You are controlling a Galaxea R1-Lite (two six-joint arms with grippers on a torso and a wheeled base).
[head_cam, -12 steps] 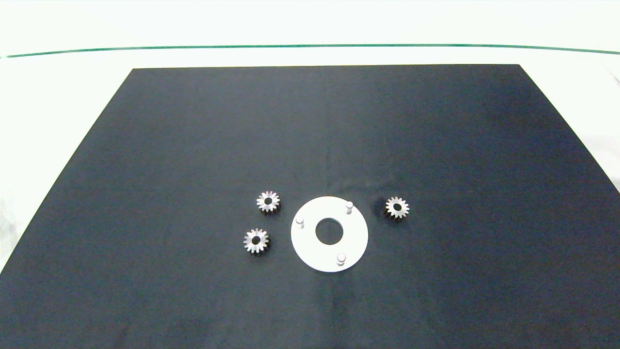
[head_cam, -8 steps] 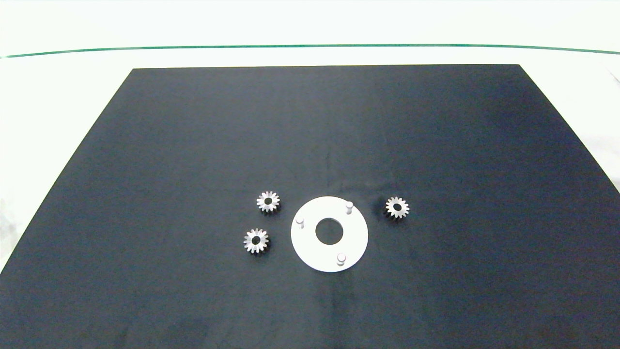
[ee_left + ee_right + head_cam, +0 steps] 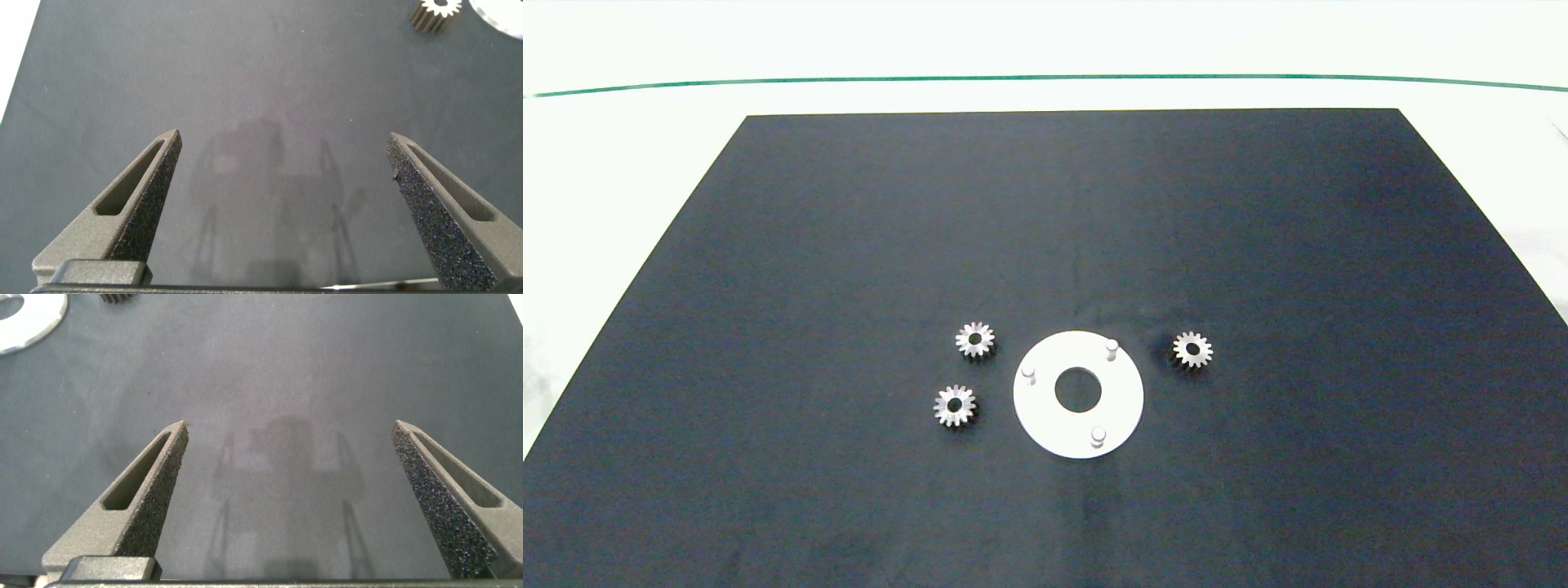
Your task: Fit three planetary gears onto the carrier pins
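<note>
Three silvery planetary gears lie flat on the black mat: one (image 3: pixel 974 339) left of the disc, one (image 3: pixel 954 405) nearer the front left, one (image 3: pixel 1192 349) to the disc's right. The white round disc (image 3: pixel 1054 416) carries three upright carrier pins (image 3: pixel 1111 349), (image 3: pixel 1027 374), (image 3: pixel 1098 436), all bare. Neither arm shows in the head view. My left gripper (image 3: pixel 284 140) hangs open over bare mat, with a gear (image 3: pixel 435 14) and a sliver of the disc (image 3: pixel 505 18) far ahead. My right gripper (image 3: pixel 289 429) is open over bare mat, the disc (image 3: pixel 29 318) and a gear (image 3: pixel 121 297) far ahead.
The black mat (image 3: pixel 849 229) covers most of the white table (image 3: pixel 621 147). A thin green line (image 3: pixel 1045 78) runs across the table behind the mat.
</note>
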